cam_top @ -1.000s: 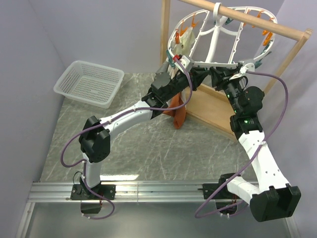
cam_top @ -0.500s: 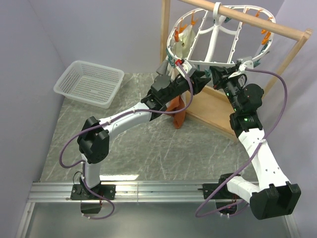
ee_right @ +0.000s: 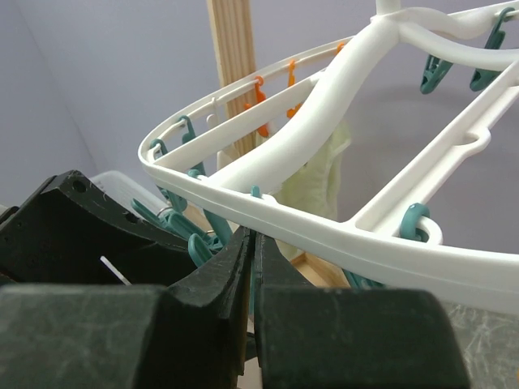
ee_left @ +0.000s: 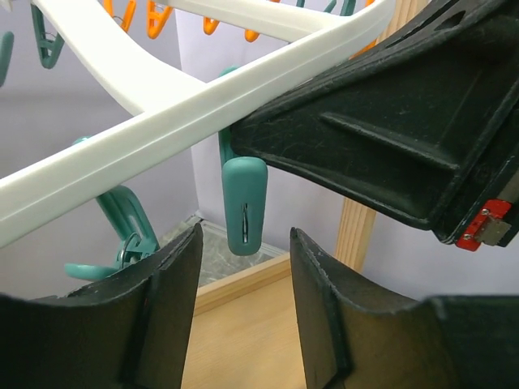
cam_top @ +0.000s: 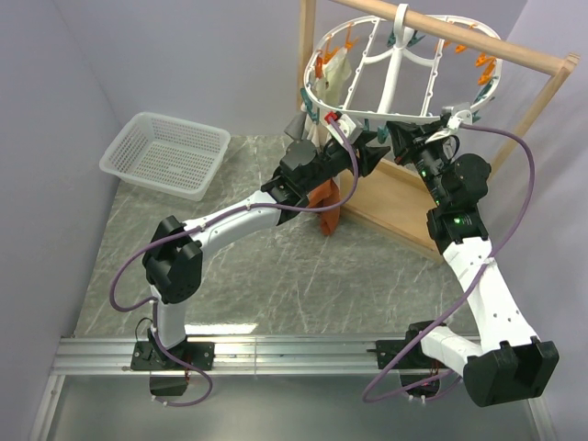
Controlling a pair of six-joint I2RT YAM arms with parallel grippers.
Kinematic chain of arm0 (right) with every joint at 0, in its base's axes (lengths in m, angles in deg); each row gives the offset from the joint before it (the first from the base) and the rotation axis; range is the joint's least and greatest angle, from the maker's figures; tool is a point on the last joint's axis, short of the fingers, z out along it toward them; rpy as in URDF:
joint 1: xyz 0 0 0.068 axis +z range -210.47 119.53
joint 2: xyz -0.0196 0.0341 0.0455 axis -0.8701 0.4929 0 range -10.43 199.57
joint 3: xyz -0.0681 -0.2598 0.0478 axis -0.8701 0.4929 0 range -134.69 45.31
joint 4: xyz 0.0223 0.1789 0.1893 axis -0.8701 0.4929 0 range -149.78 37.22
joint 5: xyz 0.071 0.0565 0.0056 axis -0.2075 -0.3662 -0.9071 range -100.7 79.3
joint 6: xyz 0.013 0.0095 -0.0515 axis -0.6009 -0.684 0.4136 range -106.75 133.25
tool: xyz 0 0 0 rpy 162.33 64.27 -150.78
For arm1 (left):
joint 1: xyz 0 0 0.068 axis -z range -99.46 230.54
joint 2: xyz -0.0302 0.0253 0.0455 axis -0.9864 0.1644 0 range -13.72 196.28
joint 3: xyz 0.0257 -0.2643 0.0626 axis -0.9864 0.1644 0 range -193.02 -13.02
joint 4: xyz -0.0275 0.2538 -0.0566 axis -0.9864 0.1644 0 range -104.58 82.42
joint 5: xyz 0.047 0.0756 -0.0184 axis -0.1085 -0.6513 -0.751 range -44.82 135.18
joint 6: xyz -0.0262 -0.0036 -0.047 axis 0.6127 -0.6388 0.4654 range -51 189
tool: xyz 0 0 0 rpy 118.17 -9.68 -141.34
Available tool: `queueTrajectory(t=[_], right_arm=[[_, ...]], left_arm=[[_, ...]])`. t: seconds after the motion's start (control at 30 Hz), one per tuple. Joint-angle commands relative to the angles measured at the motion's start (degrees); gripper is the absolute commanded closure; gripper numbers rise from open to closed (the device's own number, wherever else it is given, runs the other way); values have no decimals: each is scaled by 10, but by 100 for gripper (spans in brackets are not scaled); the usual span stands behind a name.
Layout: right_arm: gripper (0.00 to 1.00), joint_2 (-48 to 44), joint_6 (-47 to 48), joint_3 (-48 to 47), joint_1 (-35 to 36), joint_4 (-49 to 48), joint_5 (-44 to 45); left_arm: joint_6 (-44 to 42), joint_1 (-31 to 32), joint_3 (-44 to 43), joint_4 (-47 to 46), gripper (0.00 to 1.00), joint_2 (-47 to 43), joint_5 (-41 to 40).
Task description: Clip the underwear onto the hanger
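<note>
The white oval hanger (cam_top: 386,118) hangs tilted from the wooden rod, ringed with orange and teal clothespins. The rust-orange underwear (cam_top: 326,204) dangles below its near rim, its top hidden behind my left arm. My left gripper (cam_top: 367,147) is just under that rim. In the left wrist view it (ee_left: 243,239) is open and empty, with a teal clothespin (ee_left: 243,212) hanging just beyond its fingertips. My right gripper (cam_top: 397,136) meets the rim from the right. In the right wrist view it (ee_right: 251,239) is shut on a thin teal clothespin (ee_right: 256,243) under the hanger's rim (ee_right: 340,243).
A cream cloth (cam_top: 335,75) is clipped at the hanger's far left; it also shows in the right wrist view (ee_right: 320,174). The wooden frame's base (cam_top: 400,209) lies under the grippers and its rod (cam_top: 478,41) runs above. A white basket (cam_top: 165,152) stands at the back left.
The hanger's near rim has swung slightly left. The right gripper has risen slightly, and the underwear hangs a little higher.
</note>
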Motion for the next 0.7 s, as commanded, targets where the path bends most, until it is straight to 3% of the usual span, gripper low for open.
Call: queueTrajectory(t=[0.0,0.1,0.2,0.23,0.33,0.4,0.5,0.67], right_arm=[[100,2,-22,-31,2,4,-20],[100,3,-35,-31,3,10,-32],[99,4,-41,-34,3,18,-53],[95,3,-41,-37,1,23,-56],[82,0,-35,-45,0,36,-60],[75,-4,-30,-49,-1,49,-58],[51,-15,-22,-60,-8,70,-52],[37,-27,-18,-81,-32,105,-82]], left_arm=[[-6,1,-18,-30,48,-19,-7],[-10,1,-24,-35,55,-15,-4],[-15,-2,-19,-47,76,-15,-1],[-17,-3,-15,-52,84,-15,0],[-27,-5,0,-61,93,-15,6],[-27,-9,8,-70,97,-15,12],[-28,-11,13,-83,100,-15,17],[-30,-15,16,-95,100,-14,29]])
